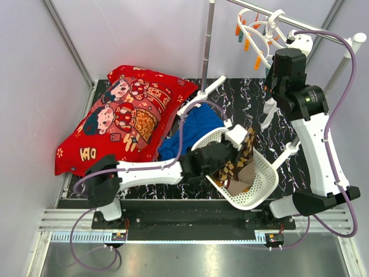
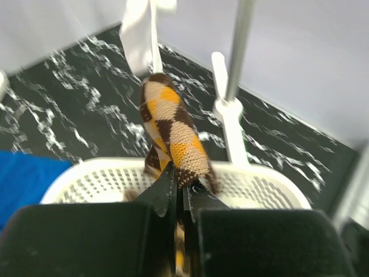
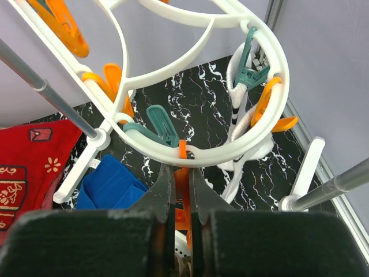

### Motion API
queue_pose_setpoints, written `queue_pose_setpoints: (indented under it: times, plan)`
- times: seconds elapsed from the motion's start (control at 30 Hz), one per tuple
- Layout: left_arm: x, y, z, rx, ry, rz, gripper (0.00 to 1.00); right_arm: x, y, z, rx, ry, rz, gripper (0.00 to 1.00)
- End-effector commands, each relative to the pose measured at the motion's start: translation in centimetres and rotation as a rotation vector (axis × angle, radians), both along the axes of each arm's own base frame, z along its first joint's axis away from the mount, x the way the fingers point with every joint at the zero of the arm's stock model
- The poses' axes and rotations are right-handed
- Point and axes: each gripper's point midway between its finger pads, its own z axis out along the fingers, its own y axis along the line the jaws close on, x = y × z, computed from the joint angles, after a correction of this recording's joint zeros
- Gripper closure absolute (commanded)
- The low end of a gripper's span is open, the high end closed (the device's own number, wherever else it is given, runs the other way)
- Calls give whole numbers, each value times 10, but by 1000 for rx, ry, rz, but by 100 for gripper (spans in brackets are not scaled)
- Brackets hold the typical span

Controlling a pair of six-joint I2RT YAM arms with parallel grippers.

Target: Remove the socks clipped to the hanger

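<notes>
The left gripper (image 2: 179,186) is clamped on a brown checked sock (image 2: 172,131), its two fingers pressed together on the fabric. From the wrist view the sock's free length stretches away from them over the white perforated basket (image 2: 262,180). In the top view this sock lies across the basket's open mouth, near the middle of the black marbled table (image 1: 242,98). The basket stands tilted at the near right of the table. A blue cloth (image 1: 198,128) lies just to the left of the basket, and a red pillow (image 1: 121,112) printed with cartoon figures fills the far left of the table. At the far right, the white round hanger (image 3: 233,151) hangs from a metal rail (image 1: 314,26) above the table, with the right arm raised up to it. The right gripper (image 3: 183,180) sits just under the hanger's outer ring. Its fingers are drawn close on an orange peg (image 3: 184,199) that dangles from the ring. One white sock (image 3: 237,124) with dark bands is clipped to the hanger by a teal peg (image 3: 251,68) on the right side of the ring. It droops below the ring and to the right of the right gripper. Other orange and teal pegs hang around the rings with nothing in them, as far as the wrist view shows.
</notes>
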Motion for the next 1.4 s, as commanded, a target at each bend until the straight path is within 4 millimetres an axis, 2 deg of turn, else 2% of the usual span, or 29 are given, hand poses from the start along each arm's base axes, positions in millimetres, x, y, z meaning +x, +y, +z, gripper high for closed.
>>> queue_pose_setpoints:
  times: [0.0,0.03,0.07,0.1,0.13,0.17,0.23,0.27,0.33,0.37,0.4,0.43,0.5,0.53,0.6,0.63,0.73,0.77,0.8,0.83,1.1,1.17,1.27,1.37]
  plan:
    - [-35,24,23,-157,88,-55,100,-8,2,36,67,-119,5,96]
    - [-39,28,15,-151,101,-54,100,-8,2,36,70,-118,6,96]
    - [-41,38,-3,-134,116,-38,99,-8,3,38,79,-124,7,96]
    - [-45,40,-10,-147,149,-37,99,-9,3,38,84,-125,6,96]
    - [-46,41,-16,-151,165,-39,97,-8,4,37,89,-124,9,96]
    - [-49,41,-34,-120,185,-49,96,-8,5,38,98,-127,12,96]
    - [-53,38,-53,-94,229,-52,91,-7,7,37,104,-124,21,96]
    - [-56,35,-70,-69,257,-59,89,-7,8,36,112,-124,22,96]
    - [-61,35,-92,-56,300,-62,72,-7,10,34,118,-117,30,96]
    - [-60,35,-102,-41,312,-46,60,-7,10,35,122,-118,29,96]
    - [-61,36,-105,-46,328,-37,52,-8,10,34,121,-114,29,96]
    - [-60,37,-103,-49,327,-30,37,-7,10,34,123,-114,30,95]
    - [-55,40,-93,-53,306,-9,24,-7,11,34,130,-116,31,95]
    - [-51,40,-85,-45,293,8,14,-8,12,35,136,-120,34,95]
    - [-45,43,-70,-15,242,27,8,-8,13,37,150,-126,33,95]
    - [-44,42,-54,-20,217,24,1,-7,14,37,161,-129,33,95]
    - [-38,47,-40,5,179,50,1,-8,16,39,177,-135,41,95]
    - [-33,47,-25,-9,168,75,1,-8,16,40,180,-137,42,95]
    - [-31,47,-23,-3,173,91,1,-8,16,41,182,-139,43,95]
    - [-29,51,-30,39,189,113,1,-8,16,42,184,-141,45,95]
    - [-36,48,-34,6,291,136,1,-9,17,41,180,-136,51,95]
    - [-45,41,-41,-1,334,88,1,-9,18,40,180,-136,53,95]
    - [-56,33,-64,2,398,45,1,-10,18,42,181,-140,55,95]
    - [-61,29,-97,33,438,35,1,-10,18,42,183,-141,56,95]
